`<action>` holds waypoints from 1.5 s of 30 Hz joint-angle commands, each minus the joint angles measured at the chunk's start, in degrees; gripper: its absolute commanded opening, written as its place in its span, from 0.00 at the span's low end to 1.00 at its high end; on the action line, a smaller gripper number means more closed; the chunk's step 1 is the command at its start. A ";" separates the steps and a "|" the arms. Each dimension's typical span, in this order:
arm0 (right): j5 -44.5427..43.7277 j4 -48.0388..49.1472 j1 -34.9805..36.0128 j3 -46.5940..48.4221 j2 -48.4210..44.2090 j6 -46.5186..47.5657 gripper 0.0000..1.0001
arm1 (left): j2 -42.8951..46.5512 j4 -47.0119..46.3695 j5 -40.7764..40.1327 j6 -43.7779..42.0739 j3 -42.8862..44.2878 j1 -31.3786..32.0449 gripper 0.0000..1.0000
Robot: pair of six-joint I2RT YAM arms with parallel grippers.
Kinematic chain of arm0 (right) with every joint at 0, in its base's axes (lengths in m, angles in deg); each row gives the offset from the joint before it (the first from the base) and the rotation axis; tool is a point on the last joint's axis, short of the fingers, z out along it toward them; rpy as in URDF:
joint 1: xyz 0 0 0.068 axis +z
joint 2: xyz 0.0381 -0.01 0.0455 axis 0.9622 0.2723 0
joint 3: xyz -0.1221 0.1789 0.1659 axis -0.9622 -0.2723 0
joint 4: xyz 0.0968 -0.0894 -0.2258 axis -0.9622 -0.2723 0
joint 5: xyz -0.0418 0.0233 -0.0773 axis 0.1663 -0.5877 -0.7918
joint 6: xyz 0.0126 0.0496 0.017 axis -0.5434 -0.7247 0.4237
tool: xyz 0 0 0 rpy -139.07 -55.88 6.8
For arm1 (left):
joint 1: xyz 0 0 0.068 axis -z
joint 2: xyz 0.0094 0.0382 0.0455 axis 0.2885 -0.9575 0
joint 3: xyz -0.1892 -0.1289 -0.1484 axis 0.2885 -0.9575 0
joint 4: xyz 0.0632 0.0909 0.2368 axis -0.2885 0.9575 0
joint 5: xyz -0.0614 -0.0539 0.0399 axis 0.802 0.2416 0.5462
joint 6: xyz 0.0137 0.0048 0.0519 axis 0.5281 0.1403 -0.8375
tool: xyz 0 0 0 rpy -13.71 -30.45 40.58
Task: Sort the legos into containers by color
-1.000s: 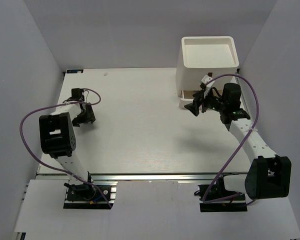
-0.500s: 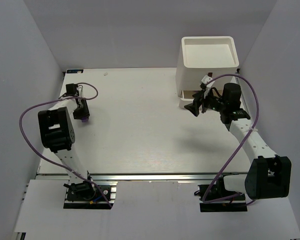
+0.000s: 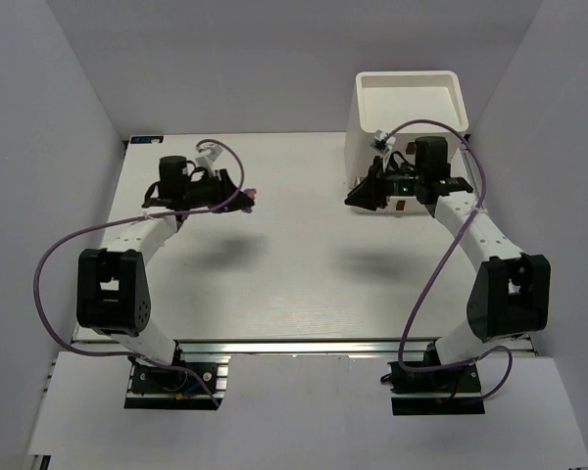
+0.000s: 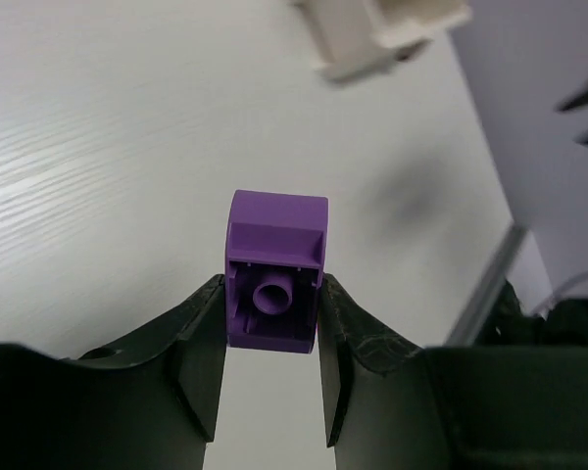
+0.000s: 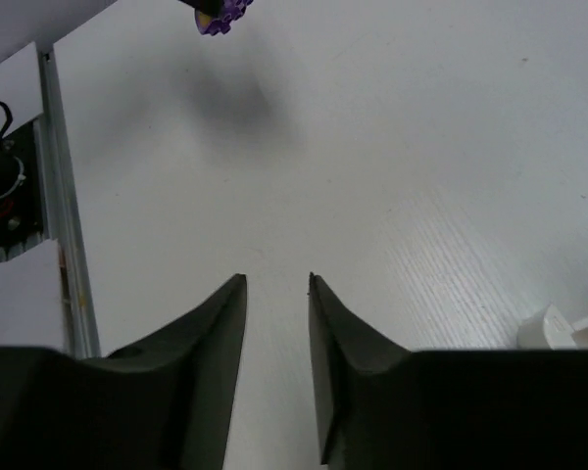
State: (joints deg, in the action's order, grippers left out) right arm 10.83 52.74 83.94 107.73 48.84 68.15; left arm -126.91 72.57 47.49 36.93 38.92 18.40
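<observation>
Left pincer (image 4: 272,299) has swung inward, clamping a purple lego (image 4: 276,233) between its tips; right pincer (image 5: 276,284) slightly parted, empty. Shallow grip risks dropping it.

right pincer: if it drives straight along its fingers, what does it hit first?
Way looks free: the right pincer points across the white table top. The small purple plastic brick clamped in the left pincer sits far ahead, slightly off that line. Depth unclear; a downward tilt would meet the table first.
</observation>
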 commanded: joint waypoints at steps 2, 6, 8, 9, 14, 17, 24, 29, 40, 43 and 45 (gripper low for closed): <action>0.92 -4.58 4.32 8.78 2.83 -14.49 0.33 | 3.49 -9.19 9.54 3.57 -0.19 9.17 0.08; 4.17 -4.76 5.82 12.74 6.80 -27.71 0.45 | 4.46 -10.94 3.83 -0.03 -1.51 14.80 0.09; 1.65 -4.75 6.87 13.97 7.42 -29.12 0.50 | 4.29 -10.25 -0.03 -2.57 -1.25 17.78 0.09; 1.46 -5.02 7.14 14.94 7.85 -30.18 0.52 | 4.11 -9.98 -1.18 -3.10 -0.99 18.58 0.09; 1.28 -8.98 7.40 17.59 11.81 -33.61 0.69 | 3.41 -9.46 -6.81 -7.50 0.77 22.45 0.10; 1.46 -8.71 7.58 17.76 12.16 -34.23 0.80 | 2.01 -6.65 -10.24 -10.40 4.19 24.38 0.11; 0.75 -9.24 7.75 18.11 13.13 -35.11 0.65 | 0.69 -6.64 -15.08 -12.60 8.06 26.94 0.11; -0.22 -7.83 7.84 17.49 13.22 -36.69 0.61 | -0.19 -5.94 -15.61 -13.66 10.35 28.61 0.11; -2.15 -7.48 7.93 17.67 14.10 -37.04 0.60 | -0.54 -5.05 -16.05 -13.13 10.97 31.68 0.12; -2.41 -7.39 7.93 17.76 14.27 -36.95 0.56 | -1.16 -5.06 -16.31 -12.87 11.67 32.21 0.12; -2.76 -7.31 7.84 17.76 14.36 -37.04 0.52 | -1.60 -4.71 -15.96 -12.60 12.46 32.73 0.12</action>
State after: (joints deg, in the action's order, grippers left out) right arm 8.43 44.18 91.58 123.46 62.94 31.52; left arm -128.35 67.52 31.58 24.23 48.39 50.22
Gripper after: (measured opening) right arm 0.537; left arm 0.474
